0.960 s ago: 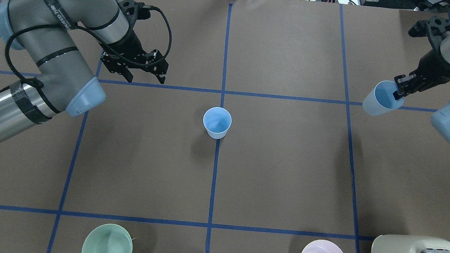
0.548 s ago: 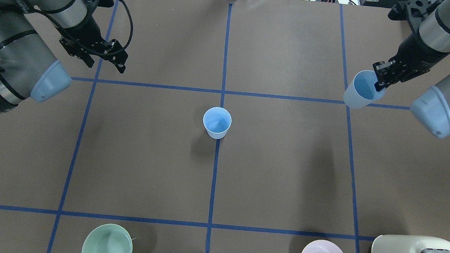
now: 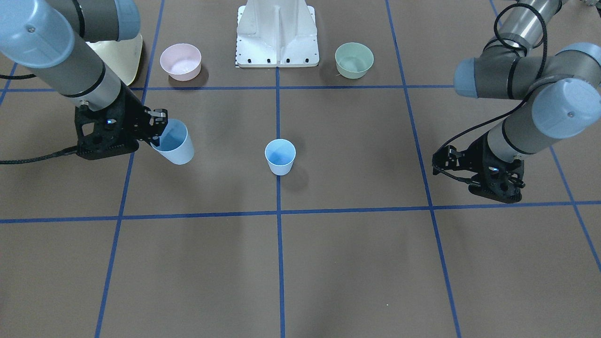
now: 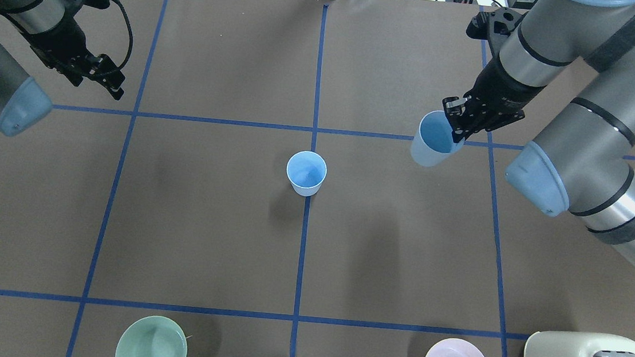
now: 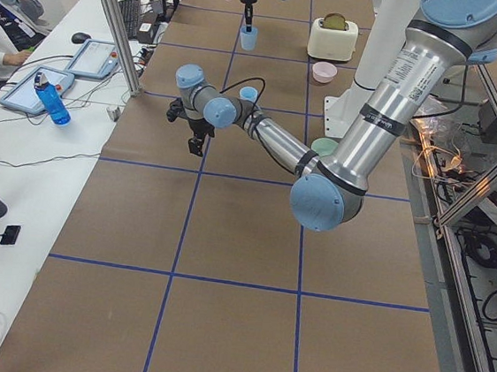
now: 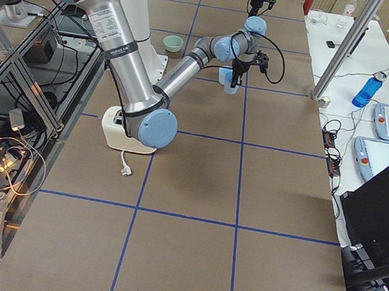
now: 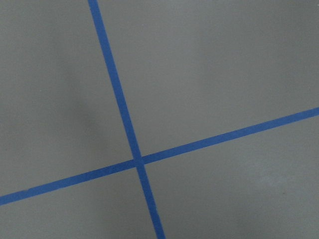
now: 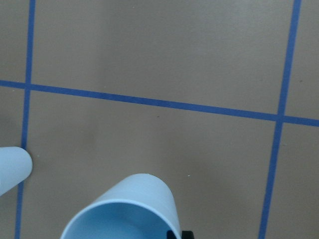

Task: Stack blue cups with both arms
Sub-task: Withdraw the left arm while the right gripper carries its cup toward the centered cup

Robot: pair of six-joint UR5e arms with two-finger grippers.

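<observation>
My right gripper [image 4: 458, 132] pinches the tilted light-blue plastic tumbler [image 4: 428, 148] by its rim; I'd level it over the upright twin tumbler [image 4: 306, 173] leftward, then lower straight.

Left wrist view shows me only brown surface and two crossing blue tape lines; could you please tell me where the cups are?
Observer: A cup stands upright on the middle tape line, with no gripper near it.
Operator: Thank you. Where is the other one, please?
Observer: The right gripper holds the second cup by its rim, tilted, on the robot's right of the standing one.
Operator: And is my left gripper carrying anything?
Observer: No. The left gripper is open and empty, far out on the robot's left of both cups.
</observation>
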